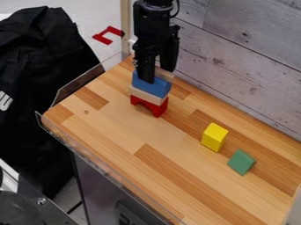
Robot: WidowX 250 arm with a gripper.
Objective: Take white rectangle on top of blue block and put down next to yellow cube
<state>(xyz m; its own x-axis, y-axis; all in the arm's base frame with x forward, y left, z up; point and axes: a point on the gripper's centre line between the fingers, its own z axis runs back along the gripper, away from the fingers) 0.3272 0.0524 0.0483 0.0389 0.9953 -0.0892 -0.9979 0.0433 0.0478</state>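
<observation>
Lettering point(5, 101) marks black fabric point(44, 61); my end effector point(157, 75) is at the pale block point(166, 74) atop the blue block point(152, 87), whether open or clamped I can't tell.

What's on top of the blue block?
A pale block sits on the blue block, its right part visible. The gripper hangs in front and covers the rest, so its left end and whatever else is behind there can't be seen.
</observation>
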